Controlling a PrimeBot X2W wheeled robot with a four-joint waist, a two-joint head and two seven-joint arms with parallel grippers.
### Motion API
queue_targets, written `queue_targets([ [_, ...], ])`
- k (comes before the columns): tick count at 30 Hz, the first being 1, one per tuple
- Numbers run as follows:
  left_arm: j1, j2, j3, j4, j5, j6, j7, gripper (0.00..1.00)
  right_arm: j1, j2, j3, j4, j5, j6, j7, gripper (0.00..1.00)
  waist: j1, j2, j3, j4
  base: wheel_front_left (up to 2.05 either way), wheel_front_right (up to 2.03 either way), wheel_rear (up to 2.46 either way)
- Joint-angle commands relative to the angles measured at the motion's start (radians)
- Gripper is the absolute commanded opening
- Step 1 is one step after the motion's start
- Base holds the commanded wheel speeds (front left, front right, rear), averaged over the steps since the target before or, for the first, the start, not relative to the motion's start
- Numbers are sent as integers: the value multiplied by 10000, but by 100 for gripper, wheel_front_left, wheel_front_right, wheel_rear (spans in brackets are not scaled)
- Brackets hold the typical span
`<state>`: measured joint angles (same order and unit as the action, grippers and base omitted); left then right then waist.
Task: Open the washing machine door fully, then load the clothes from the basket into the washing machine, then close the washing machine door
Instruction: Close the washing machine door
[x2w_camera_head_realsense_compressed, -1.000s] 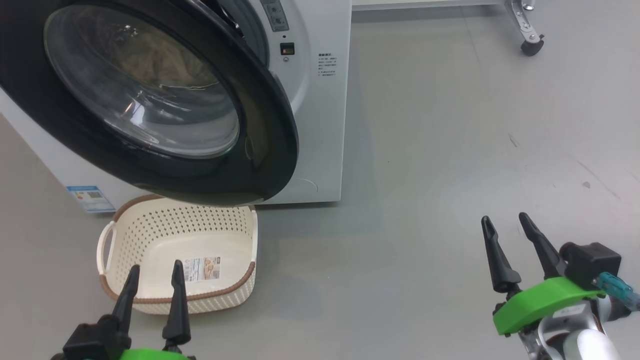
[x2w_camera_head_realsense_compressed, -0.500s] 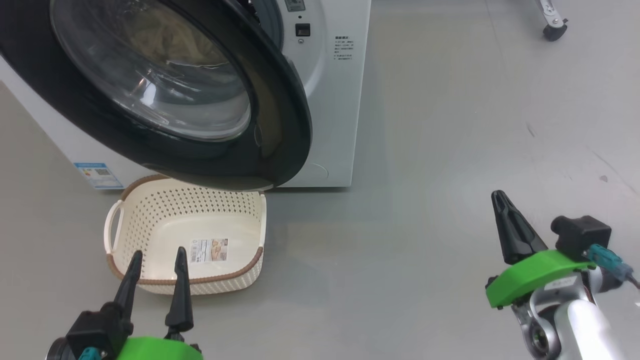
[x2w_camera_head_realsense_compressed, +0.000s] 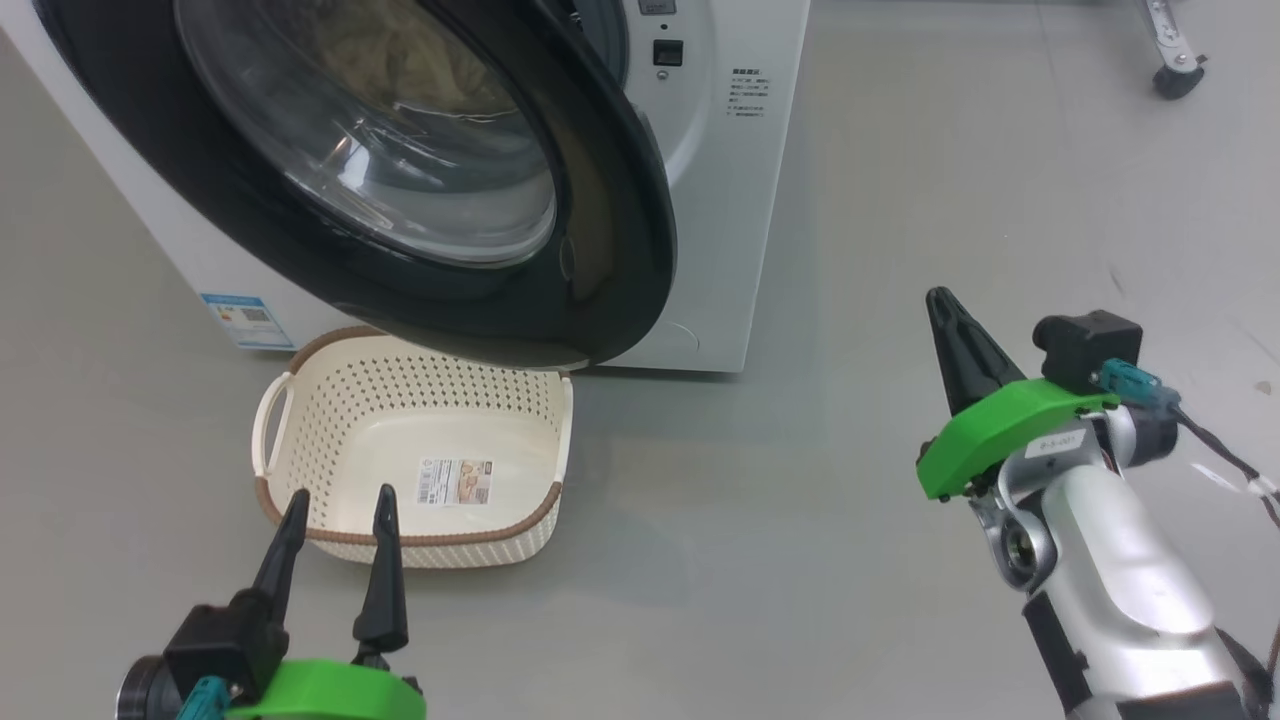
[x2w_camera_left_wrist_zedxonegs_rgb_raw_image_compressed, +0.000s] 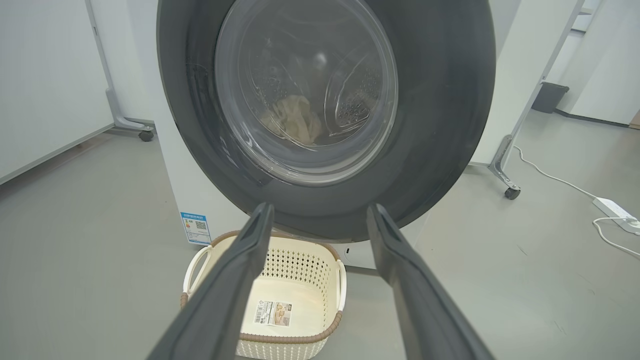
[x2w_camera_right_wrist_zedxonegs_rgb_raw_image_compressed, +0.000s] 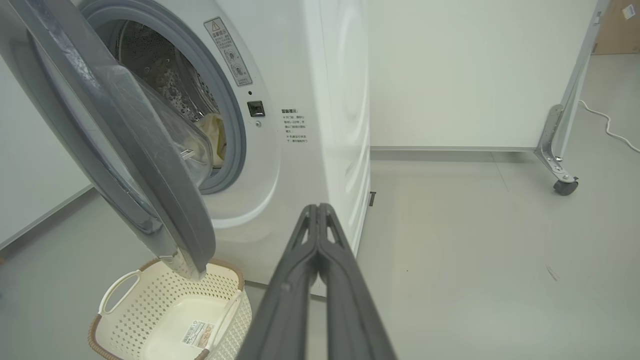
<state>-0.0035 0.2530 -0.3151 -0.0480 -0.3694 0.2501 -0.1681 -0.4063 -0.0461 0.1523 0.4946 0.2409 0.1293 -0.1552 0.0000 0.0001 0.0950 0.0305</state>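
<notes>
Head view: what is shown of the surface and the room?
— A smooth grey floor (x2w_camera_head_realsense_compressed: 880, 230) is seen, with a castor (x2w_camera_head_realsense_compressed: 1172, 78) of a wheeled white partition (x2w_camera_right_wrist_zedxonegs_rgb_raw_image_compressed: 450, 75). A power strip (x2w_camera_left_wrist_zedxonegs_rgb_raw_image_compressed: 613, 206) is laid on the floor in the left wrist view.
— Where are the task's things found?
— The washing machine door (x2w_camera_head_realsense_compressed: 610, 230) is held ajar on the washing machine (x2w_camera_head_realsense_compressed: 745, 200), its lower edge hung above the basket (x2w_camera_head_realsense_compressed: 430, 537). The clothes (x2w_camera_left_wrist_zedxonegs_rgb_raw_image_compressed: 293, 120) are seen through the glass, inside the drum.
— And the grippers?
— The left gripper (x2w_camera_head_realsense_compressed: 340, 495) is spread, nothing between its fingers. The right gripper (x2w_camera_head_realsense_compressed: 937, 296) is pressed together on nothing, well apart from the machine.
— What is changed from a second ago?
— The right fingers, then parted, are now closed. The whole picture is shifted, so the camera has been moved.
</notes>
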Motion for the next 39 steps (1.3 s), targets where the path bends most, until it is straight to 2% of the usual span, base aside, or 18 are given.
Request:
queue_targets([
  [1, -594, 86, 295, -240, 104, 923, -109, 100, -748, -41, 375, 131, 100, 14, -211, 0, 0, -1, 13, 129, 0, 0, 0],
  [5, -820, 45, 106, -60, 117, 768, -143, 100, -2086, -41, 1111, 1851, 703, 14, -656, 0, 0, -1, 38, 415, 0, 0, 0],
  [8, -902, 25, 43, 35, 113, 716, -182, 100, -2774, -41, 1608, 2670, 1124, 14, -866, 0, 0, -1, 25, 513, 0, 0, 0],
  [13, -907, 25, 21, 157, 94, 718, -233, 100, -3551, -41, 2434, 3526, 1814, 14, -1025, 0, 0, -1, -38, 619, 0, 0, 0],
  [17, -900, 28, 10, 209, 88, 733, -258, 100, -3885, -41, 2718, 3812, 2128, 14, -1054, 0, 0, -1, -71, 647, 0, 0, 0],
  [22, -864, 29, 3, 235, 61, 755, -305, 100, -4372, -41, 2368, 3179, 2302, 14, -1062, 0, 0, -1, -92, 604, 0, 0, 0],
  [30, -904, 43, -80, 200, 61, 738, -341, 100, -4930, -41, 1986, 515, 2130, 14, -1064, 0, 0, -1, -56, 610, 0, 0, 0],
  [34, -899, 55, -96, 221, 47, 754, -345, 100, -4977, -41, 2635, -340, 2233, 14, -1064, 0, 0, -1, -66, 699, 0, 0, 0],
  [39, -1001, 17, -174, 214, 33, 726, -354, 100, -5191, -41, 4224, -117, 2521, 14, -882, 0, 0, -1, 50, 954, 0, 0, 0],
])
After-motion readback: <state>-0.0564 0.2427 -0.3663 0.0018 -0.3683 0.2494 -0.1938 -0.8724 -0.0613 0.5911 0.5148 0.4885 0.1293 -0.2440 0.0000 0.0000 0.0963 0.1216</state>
